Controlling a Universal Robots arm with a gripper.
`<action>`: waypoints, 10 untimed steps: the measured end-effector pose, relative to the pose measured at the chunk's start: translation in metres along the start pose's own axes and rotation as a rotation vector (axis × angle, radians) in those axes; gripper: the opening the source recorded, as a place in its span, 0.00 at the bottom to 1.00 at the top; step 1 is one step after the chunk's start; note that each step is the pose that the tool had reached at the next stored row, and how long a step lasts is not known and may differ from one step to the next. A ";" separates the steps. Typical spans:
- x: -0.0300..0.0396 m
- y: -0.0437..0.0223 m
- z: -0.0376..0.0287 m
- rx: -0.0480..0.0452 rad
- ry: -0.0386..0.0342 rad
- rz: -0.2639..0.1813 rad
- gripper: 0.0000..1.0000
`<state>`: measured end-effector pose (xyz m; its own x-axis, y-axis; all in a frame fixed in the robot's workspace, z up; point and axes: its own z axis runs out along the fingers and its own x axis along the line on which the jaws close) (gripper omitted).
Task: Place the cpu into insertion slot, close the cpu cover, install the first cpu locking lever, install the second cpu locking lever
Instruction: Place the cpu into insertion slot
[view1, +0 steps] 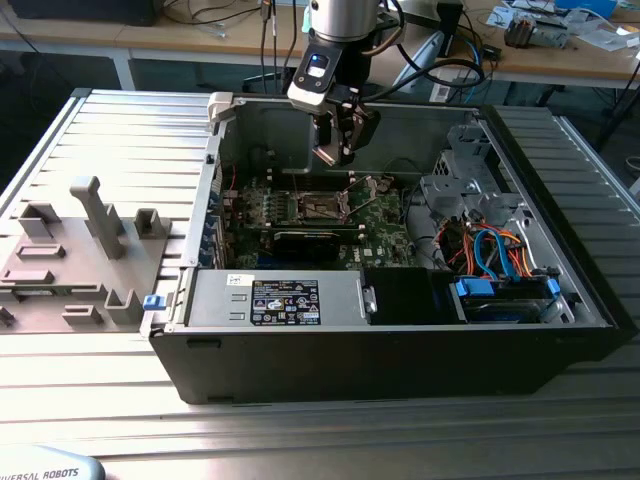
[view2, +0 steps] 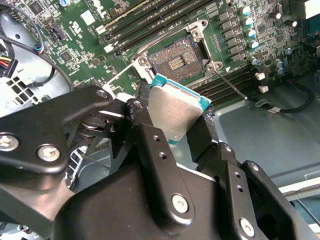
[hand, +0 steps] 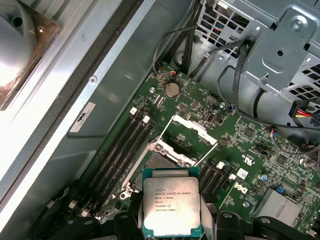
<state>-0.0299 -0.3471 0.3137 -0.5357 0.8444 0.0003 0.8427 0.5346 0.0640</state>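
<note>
Cpu (hand: 171, 202): you have it pinched by two opposite edges between the black fingers (view2: 141, 125) of your claw (hand: 173, 221). The claw is closed onto the chip, which spans the whole gap between the fingers. In the first wrist view its dull silver top faces the camera. In the second wrist view the chip (view2: 176, 114) is tilted, its teal edge pointing toward the board.

The chip hangs in the air above the green board (hand: 250, 165), touching nothing but the fingers. The slot (view2: 175, 62) lies just past the chip's free edge. It is a square black socket with a dark centre showing, and nothing sits in it. In the first wrist view the chip hides the near part of the slot (hand: 152, 162).

The cover (hand: 192, 131) stands swung up and open on the slot's far side, apart from the chip.

In the exterior view the claw (view1: 335, 148) hangs inside the open case (view1: 400, 350), above the slot (view1: 318, 208) and clear of it. The case lies on its side on a ribbed metal worktop (view1: 300, 425).
</note>
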 end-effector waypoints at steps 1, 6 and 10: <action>0.0000 0.0000 0.0000 0.0000 0.0000 0.000 0.54; 0.0000 0.0000 0.0001 0.0000 -0.0002 0.003 0.54; 0.0000 0.0000 0.0001 0.0000 -0.0003 0.006 0.54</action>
<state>-0.0299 -0.3471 0.3136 -0.5308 0.8475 0.0003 0.8458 0.5297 0.0640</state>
